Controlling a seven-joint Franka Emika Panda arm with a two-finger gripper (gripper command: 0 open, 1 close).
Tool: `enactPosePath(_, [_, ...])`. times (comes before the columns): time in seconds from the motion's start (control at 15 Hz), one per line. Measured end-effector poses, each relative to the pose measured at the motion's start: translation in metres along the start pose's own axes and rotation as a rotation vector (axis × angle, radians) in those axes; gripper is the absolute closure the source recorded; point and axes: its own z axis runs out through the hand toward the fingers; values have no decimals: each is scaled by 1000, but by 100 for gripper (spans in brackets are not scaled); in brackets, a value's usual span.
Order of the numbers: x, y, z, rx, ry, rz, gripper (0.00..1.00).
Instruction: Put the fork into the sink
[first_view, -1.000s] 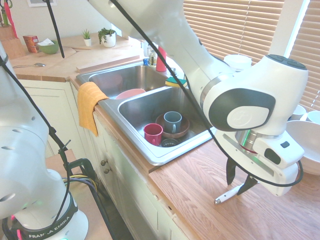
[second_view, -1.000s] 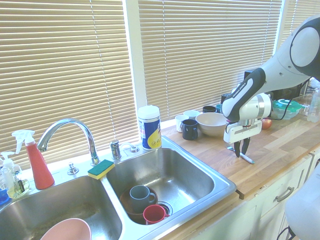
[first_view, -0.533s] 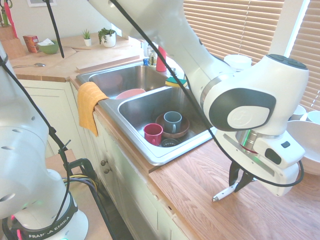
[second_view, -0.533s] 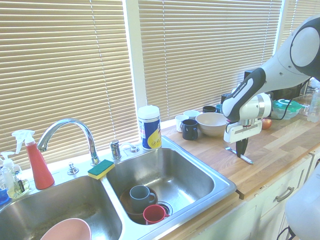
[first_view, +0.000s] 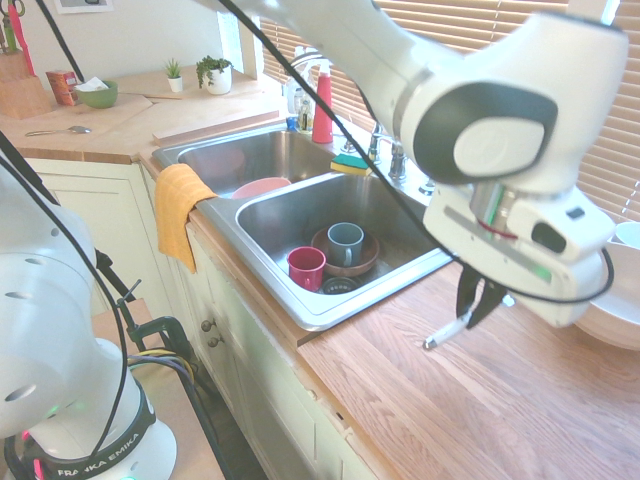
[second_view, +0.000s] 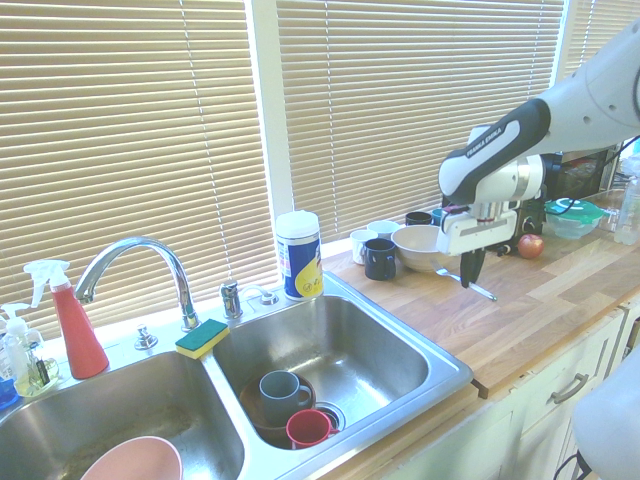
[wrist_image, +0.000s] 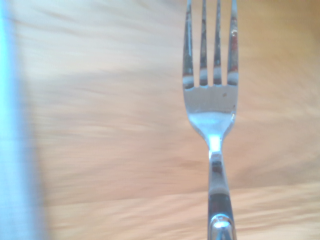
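Lifted off the counter (first_view: 480, 400) since a second ago, the fork (first_view: 446, 330) is pinched in the pincer (first_view: 474, 303) beside the sink (first_view: 330, 305), over which it must next be carried.

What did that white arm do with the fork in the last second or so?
The pincer closed on the fork, which lay on the wooden counter, and lifted it clear; the fork now hangs tilted above the wood. It is not yet over the sink. The mugs in the basin, the sponge and the spray bottle stayed put.
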Motion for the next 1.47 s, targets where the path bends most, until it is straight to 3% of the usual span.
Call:
enactPosePath(0.33, [-88,-132,-19,27,51,-21,100])
enactPosePath(0.53, [-134,-204,20,27,77,-7,100])
enactPosePath(0.73, [-161,-247,69,17,66,4,100])
enactPosePath(1.0, [-179,-274,145,18,46,-1,100])
enactPosePath(1.47, [-157,-282,236,-23,9,7,100])
